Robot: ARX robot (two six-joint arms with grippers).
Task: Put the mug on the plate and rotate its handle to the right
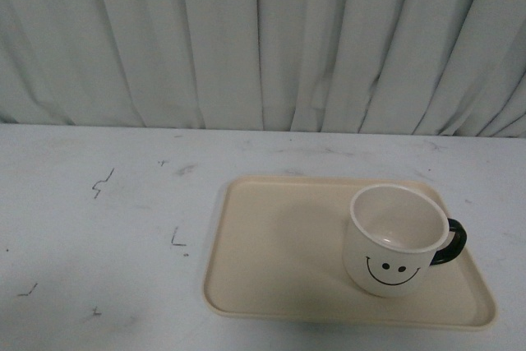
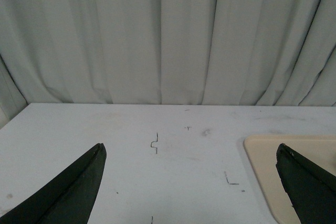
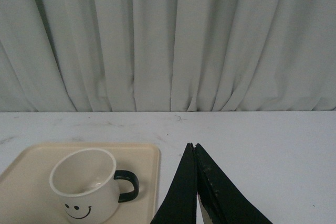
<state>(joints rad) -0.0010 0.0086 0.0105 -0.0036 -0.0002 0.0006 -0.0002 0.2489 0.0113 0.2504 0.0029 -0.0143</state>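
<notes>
The cream-white mug [image 1: 396,239] with a black smiley face stands upright on the right part of the beige plate [image 1: 271,252]. Its black handle [image 1: 450,242] points right. The mug [image 3: 84,184], its handle [image 3: 127,184] and the plate [image 3: 142,156] also show in the right wrist view. My right gripper [image 3: 192,145] is shut and empty, off the plate's right edge, apart from the mug. My left gripper [image 2: 190,150] is open and empty over the bare table, left of the plate's corner [image 2: 262,153]. Neither arm shows in the front view.
A white table [image 1: 107,228] with small dark marks [image 1: 103,182] carries the plate. A pale pleated curtain [image 1: 263,39] hangs along the table's far edge.
</notes>
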